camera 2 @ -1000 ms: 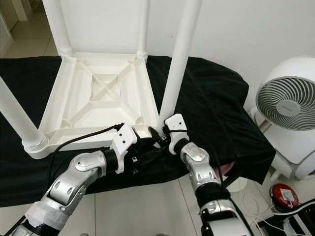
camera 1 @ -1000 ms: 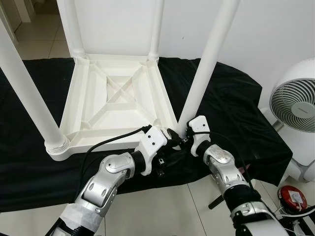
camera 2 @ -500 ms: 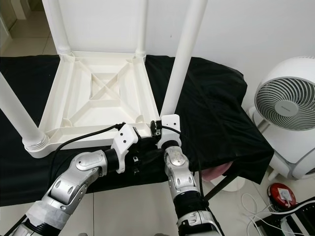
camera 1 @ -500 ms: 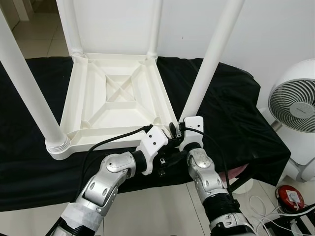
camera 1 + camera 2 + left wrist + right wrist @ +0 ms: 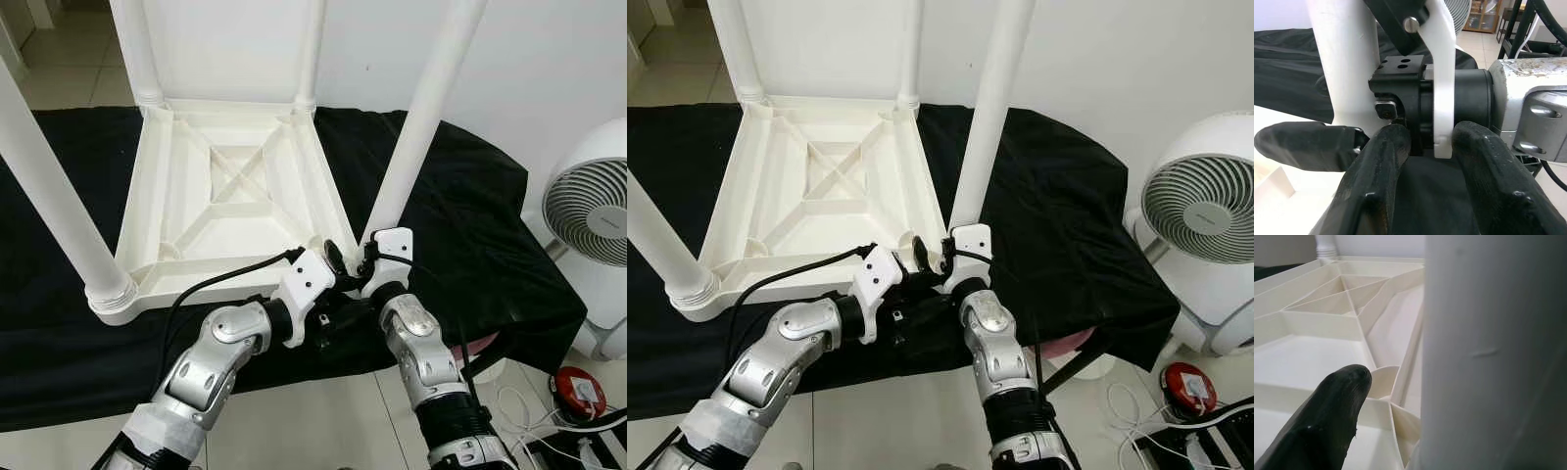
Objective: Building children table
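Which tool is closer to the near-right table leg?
Right. The right tool sits against the base of the leg; the left tool is beside it, toward the tabletop corner.

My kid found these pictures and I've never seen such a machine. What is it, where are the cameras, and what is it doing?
It is a humanoid robot with two silver arms, each ending in two black fingers. The two wide pictures come from cameras in its head, looking down; the two close-ups come from a camera on each wrist. A white plastic children's table lies upside down on a black cloth, legs pointing up. The right gripper sits at the base of the near right leg, one finger beside it; whether it grips is unclear. The left gripper is close against the right wrist, fingers spread. A white fan stands to the right.
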### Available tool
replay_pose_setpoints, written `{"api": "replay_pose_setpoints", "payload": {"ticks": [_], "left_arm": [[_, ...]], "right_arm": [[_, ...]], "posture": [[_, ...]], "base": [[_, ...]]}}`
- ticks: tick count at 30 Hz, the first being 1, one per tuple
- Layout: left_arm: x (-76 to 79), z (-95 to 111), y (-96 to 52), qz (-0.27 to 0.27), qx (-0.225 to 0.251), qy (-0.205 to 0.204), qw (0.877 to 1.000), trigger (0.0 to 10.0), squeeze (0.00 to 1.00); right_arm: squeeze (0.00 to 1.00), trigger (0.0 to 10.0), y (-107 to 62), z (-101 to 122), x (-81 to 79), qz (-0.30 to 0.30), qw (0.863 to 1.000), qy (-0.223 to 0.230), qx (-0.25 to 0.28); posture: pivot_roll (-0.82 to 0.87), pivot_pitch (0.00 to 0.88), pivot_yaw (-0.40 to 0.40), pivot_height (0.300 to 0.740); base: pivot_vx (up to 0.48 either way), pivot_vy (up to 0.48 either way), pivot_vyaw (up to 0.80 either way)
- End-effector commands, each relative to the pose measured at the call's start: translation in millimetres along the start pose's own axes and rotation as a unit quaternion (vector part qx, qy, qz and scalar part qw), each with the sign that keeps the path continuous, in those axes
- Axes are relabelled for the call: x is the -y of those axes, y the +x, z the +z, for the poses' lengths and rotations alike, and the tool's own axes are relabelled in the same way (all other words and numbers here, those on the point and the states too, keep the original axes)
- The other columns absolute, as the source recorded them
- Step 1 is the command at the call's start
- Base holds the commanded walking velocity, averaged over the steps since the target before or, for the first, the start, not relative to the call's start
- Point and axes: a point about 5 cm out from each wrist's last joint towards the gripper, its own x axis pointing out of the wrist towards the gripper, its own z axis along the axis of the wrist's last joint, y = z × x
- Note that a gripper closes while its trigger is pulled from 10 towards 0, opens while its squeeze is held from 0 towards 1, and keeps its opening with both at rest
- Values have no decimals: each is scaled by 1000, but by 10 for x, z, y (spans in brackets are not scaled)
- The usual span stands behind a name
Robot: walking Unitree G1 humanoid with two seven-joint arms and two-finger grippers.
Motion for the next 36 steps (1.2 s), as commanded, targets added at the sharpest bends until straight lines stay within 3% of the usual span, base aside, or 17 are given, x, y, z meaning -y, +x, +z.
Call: {"api": "replay_pose_setpoints", "payload": {"ticks": [1, 3, 9, 20, 21, 24, 25, 36], "left_arm": [[-6, 24, 12, 3, 6, 2, 1000, 10000, 0], [-12, 31, 11, 2, 6, 4, 1000, 10000, 0], [-30, 42, 3, 2, 6, 6, 1000, 10000, 0], [-62, 78, -7, 6, 7, 10, 1000, 10000, 0], [-63, 85, -8, 7, 7, 10, 1000, 10000, 0], [-64, 89, -8, 7, 7, 10, 1000, 10000, 0], [-63, 93, -8, 8, 8, 10, 1000, 10000, 0], [-46, 92, -6, 9, 10, 9, 1000, 10000, 0]], "right_arm": [[0, 10000, -44, 13, 53, 81, 996, -37, 0], [0, 10000, -58, 20, 184, 115, 992, -59, -8], [0, 10000, -37, 24, 351, 156, 984, -87, -17], [0, 10000, 90, -99, 365, 228, 971, -53, -51], [0, 8235, 107, -132, 351, 231, 971, -44, -55], [0, 8235, 117, -152, 341, 232, 970, -38, -57], [0, 78, 125, -175, 326, 237, 969, -34, -60], [0, 0, 99, -224, 358, 252, 965, -37, -68]], "posture": [[-50, 0, -92, 740], [-50, 0, -92, 740], [-54, 0, -77, 740], [-33, 0, -74, 740], [-30, 0, -75, 740], [-30, 0, -76, 740], [-27, 0, -79, 740], [-32, 0, -86, 740]], "base": [[0, 0, 0], [0, 0, 0], [0, 0, 0], [0, 0, 0], [0, 0, 0], [0, 0, 0], [0, 0, 0], [0, 0, 0]]}}
